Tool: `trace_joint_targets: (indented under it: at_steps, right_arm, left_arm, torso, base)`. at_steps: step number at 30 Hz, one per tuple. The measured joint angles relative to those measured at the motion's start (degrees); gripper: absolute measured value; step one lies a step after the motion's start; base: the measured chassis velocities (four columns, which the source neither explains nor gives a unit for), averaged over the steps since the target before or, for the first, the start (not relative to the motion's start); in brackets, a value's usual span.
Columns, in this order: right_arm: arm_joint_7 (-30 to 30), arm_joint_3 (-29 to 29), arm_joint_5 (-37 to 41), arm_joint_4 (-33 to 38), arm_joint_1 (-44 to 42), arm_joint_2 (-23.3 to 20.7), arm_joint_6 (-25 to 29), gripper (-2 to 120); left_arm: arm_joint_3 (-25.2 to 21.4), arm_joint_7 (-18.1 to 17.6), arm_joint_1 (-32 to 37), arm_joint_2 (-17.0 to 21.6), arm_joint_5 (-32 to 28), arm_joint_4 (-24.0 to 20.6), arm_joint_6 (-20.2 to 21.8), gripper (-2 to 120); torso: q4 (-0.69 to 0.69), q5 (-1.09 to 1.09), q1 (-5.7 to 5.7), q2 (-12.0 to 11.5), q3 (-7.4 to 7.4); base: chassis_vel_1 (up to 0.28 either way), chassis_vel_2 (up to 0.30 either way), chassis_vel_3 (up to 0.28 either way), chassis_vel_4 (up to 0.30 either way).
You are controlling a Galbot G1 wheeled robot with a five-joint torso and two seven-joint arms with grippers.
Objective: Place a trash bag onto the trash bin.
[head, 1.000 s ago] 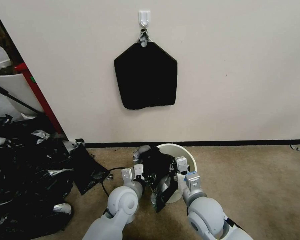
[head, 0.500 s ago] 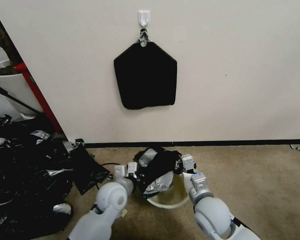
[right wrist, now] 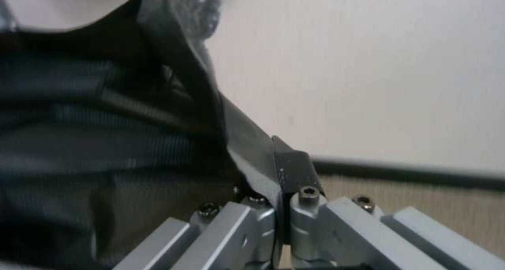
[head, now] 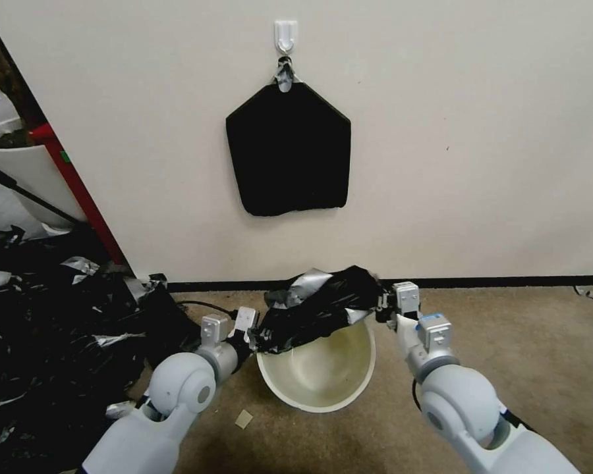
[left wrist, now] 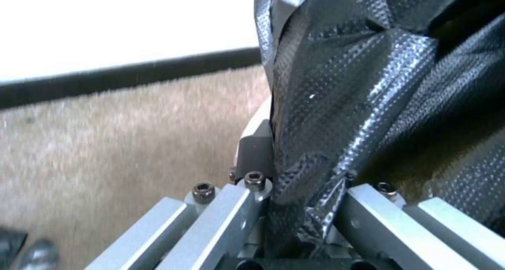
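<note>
Both hands [head: 260, 332] [head: 383, 308] grip glossy wrinkled blk trash bag [head: 323, 304] over tilted bin [head: 323, 375]

We take this for an indoor test room: bare cream wall [head: 474, 131], black baseboard [head: 507, 281], tan carpet [head: 540, 355], hook-hung bag stack [head: 288, 151], heaped black plastic [head: 39, 342].

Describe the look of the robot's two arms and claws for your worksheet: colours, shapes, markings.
Both arms have smooth pale grey shells with rounded ball-like joints. The left claw and right claw are built of silver-grey metal bars fixed with dark hex bolts and tipped with dark pads. The right wrist carries a small blue marking.
</note>
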Motion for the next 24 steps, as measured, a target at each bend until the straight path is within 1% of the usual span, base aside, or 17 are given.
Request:
trace_joint_targets:
  at_steps: [1, 2, 3, 4, 5, 7, 10, 11, 12, 14, 15, 17, 18, 21, 24]
  right_arm:
    - [0.6, 0.3, 3.1, 0.3, -0.6, -0.6, -1.3, 0]
    - [0.6, 0.3, 3.1, 0.3, -0.6, -0.6, -1.3, 0]
    - [1.0, 0.5, 6.4, 0.8, -1.2, -1.2, -2.9, 0]
    - [1.0, 0.5, 6.4, 0.8, -1.2, -1.2, -2.9, 0]
    - [1.3, 0.6, 9.7, 1.6, -1.9, -1.7, -4.9, 0]
    - [1.6, 0.0, 13.6, 2.4, -2.8, -2.2, -7.4, 0]
    - [1.8, -1.5, 15.3, 2.7, -3.6, -2.5, -8.7, 0]
    - [1.8, -2.2, 16.1, 2.8, -4.1, -2.5, -8.9, 0]
    - [1.8, -2.2, 16.1, 2.8, -4.1, -2.5, -8.9, 0]
    - [1.7, -3.4, 18.9, 3.2, -4.6, -2.3, -9.0, 0]
    - [1.7, -3.4, 18.9, 3.2, -4.6, -2.3, -9.0, 0]
    - [0.9, -4.3, 21.1, 3.7, -4.9, -1.6, -9.0, 0]
    - [0.9, -4.3, 21.1, 3.7, -4.9, -1.6, -9.0, 0]
    - [-0.4, -5.1, 22.0, 4.1, -4.8, -0.8, -9.0, 0]
    - [-1.4, -5.1, 21.9, 4.2, -4.6, -0.7, -8.8, 0]
  left_arm:
    - [-0.5, 0.7, 0.0, -0.1, 0.1, -0.3, -0.9, 3]
    - [-0.5, 0.7, 0.0, -0.1, 0.1, -0.3, -0.9, 3]
    - [-1.1, 1.5, -0.2, -0.3, 0.1, -0.4, -1.7, 3]
    - [-1.1, 1.5, -0.2, -0.3, 0.1, -0.4, -1.7, 3]
    - [-1.7, 2.3, -0.4, -0.4, 0.1, -0.4, -2.1, 3]
    - [-2.8, 3.7, -0.9, -0.4, 0.0, -0.4, -2.9, 3]
    - [-3.8, 4.4, -1.5, -0.6, -1.4, -0.2, -3.6, 3]
    - [-4.3, 4.4, -1.9, -0.8, -2.8, -0.1, -3.7, 3]
    - [-4.3, 4.4, -1.9, -0.8, -2.8, -0.1, -3.7, 3]
    - [-5.3, 4.4, -2.4, -1.1, -5.7, 0.0, -3.8, 3]
    - [-5.3, 4.4, -2.4, -1.1, -5.7, 0.0, -3.8, 3]
    - [-5.9, 4.2, -3.0, -1.3, -8.6, 0.2, -3.6, 3]
    - [-5.9, 4.2, -3.0, -1.3, -8.6, 0.2, -3.6, 3]
    - [-6.0, 2.5, -3.8, -1.7, -11.8, 0.9, -2.6, 3]
    - [-6.0, 1.8, -4.3, -2.1, -12.8, 1.3, -2.5, 3]
  torso:
    - [0.00, 0.01, 0.00, 0.0, 0.00]
    - [0.00, 0.01, 0.00, 0.0, 0.00]
    - [-0.01, 0.01, 0.00, 0.0, 0.00]
    - [-0.01, 0.01, 0.00, 0.0, 0.00]
    - [0.00, 0.00, 0.00, 0.0, 0.00]
    - [0.00, 0.00, 0.00, 0.0, 0.00]
    - [0.00, 0.00, 0.00, 0.0, 0.00]
    - [0.00, 0.00, 0.00, 0.0, 0.00]
    - [0.00, 0.00, 0.00, 0.0, 0.00]
    - [0.00, 0.00, 0.00, 0.0, 0.00]
    - [0.00, 0.00, 0.00, 0.0, 0.00]
    - [0.00, 0.00, 0.00, 0.0, -0.01]
    - [0.00, 0.00, 0.00, 0.0, -0.01]
    - [0.00, 0.00, 0.00, 0.0, -0.01]
    - [0.01, 0.00, -0.01, 0.0, -0.01]
  base:
    - [0.000, 0.000, 0.000, 0.000]
    - [0.000, 0.000, 0.000, 0.000]
    - [0.000, 0.000, 0.000, 0.000]
    - [0.000, 0.000, 0.000, 0.000]
    - [0.000, 0.000, 0.000, 0.000]
    - [0.000, 0.000, 0.000, 0.000]
    - [0.000, 0.000, 0.000, 0.000]
    - [0.000, 0.000, 0.000, 0.000]
    - [0.000, 0.000, 0.000, 0.000]
    - [0.000, 0.000, 0.000, 0.000]
    - [0.000, 0.000, 0.000, 0.000]
    - [0.000, 0.000, 0.000, 0.000]
    - [0.000, 0.000, 0.000, 0.000]
    - [0.000, 0.000, 0.000, 0.000]
    - [0.000, 0.000, 0.000, 0.000]
